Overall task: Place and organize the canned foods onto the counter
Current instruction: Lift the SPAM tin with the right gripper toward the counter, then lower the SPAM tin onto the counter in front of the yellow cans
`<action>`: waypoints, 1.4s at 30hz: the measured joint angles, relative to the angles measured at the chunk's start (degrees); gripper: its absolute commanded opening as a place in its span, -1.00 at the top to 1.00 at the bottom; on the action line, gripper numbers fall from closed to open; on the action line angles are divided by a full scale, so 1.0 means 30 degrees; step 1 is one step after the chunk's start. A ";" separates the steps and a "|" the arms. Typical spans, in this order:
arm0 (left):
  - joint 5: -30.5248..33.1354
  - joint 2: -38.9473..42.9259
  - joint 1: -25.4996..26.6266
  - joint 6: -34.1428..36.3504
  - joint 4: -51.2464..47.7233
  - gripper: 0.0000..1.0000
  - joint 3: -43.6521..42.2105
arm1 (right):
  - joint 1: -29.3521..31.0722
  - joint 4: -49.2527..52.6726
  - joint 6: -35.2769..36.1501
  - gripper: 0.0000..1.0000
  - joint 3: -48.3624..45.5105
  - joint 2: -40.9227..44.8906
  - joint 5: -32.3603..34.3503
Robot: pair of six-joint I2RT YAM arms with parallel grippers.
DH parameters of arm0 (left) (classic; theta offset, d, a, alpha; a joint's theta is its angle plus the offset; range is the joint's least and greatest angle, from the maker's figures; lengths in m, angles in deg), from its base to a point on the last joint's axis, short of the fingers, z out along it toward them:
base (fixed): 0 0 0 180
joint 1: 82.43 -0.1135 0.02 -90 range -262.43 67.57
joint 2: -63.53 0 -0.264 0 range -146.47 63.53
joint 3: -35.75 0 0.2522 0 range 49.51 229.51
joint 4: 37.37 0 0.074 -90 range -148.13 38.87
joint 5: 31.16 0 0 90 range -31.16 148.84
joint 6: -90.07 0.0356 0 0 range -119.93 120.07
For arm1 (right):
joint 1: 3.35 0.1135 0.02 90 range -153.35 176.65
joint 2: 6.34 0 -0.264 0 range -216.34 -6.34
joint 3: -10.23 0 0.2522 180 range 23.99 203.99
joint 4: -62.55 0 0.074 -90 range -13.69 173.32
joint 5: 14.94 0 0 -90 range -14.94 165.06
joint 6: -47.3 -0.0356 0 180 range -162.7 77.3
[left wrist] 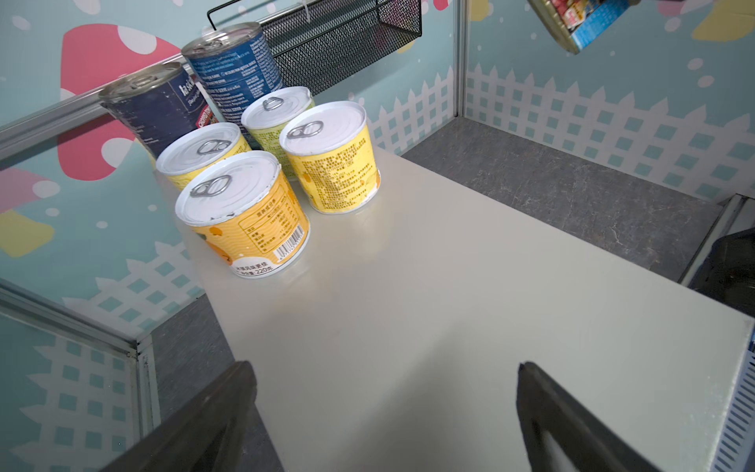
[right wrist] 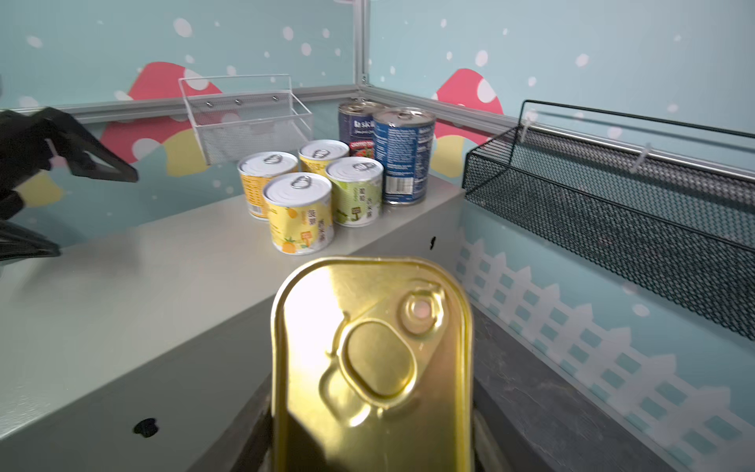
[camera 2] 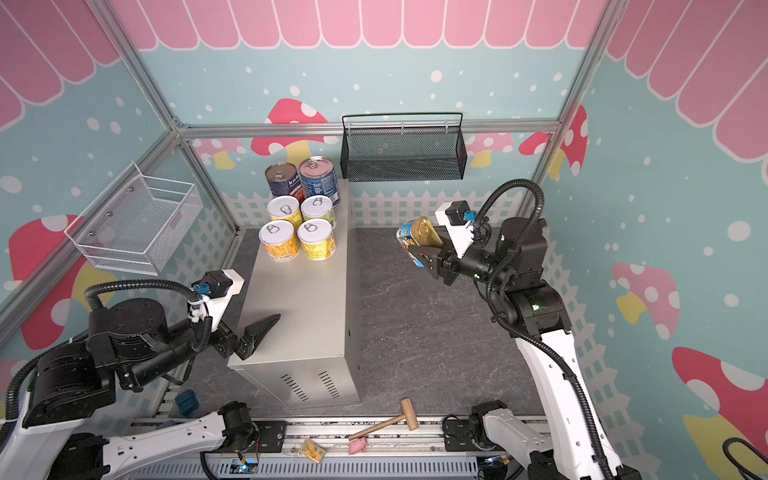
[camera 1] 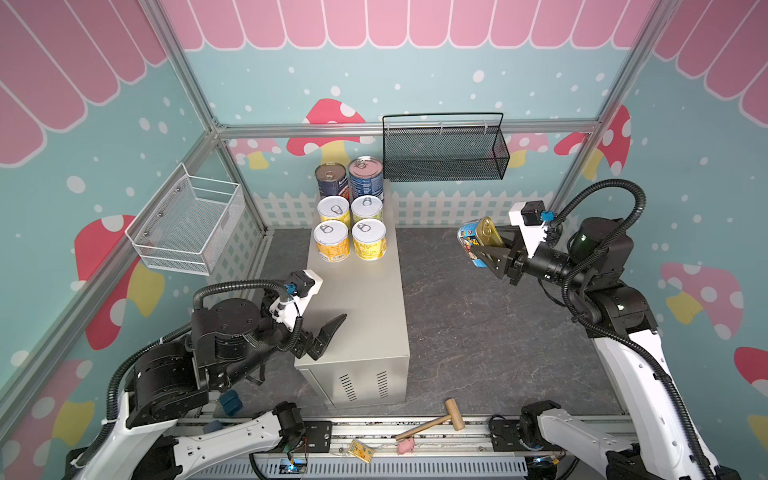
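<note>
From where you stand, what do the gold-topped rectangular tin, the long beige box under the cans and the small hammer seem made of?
Gold-topped rectangular tin: metal, glossy gold lid with bright glare and a stamped pull tab; printed label around it.
Long beige box: likely painted sheet metal, smooth satin top, punched vent slots.
Small hammer: apparently bare, pale wood, matte.

Bright, even light fills every view; shadows are soft. Glare whitens the gold-lidded SPAM tin [right wrist: 371, 363] in the slightly blurred right wrist view.
</note>
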 measured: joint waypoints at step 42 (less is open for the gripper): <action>0.1348 0.2448 0.0000 -0.0168 -0.0794 -0.98 -0.0765 | 1.2152 0.8531 0.4386 -0.22 1.3318 -1.2859 0.5654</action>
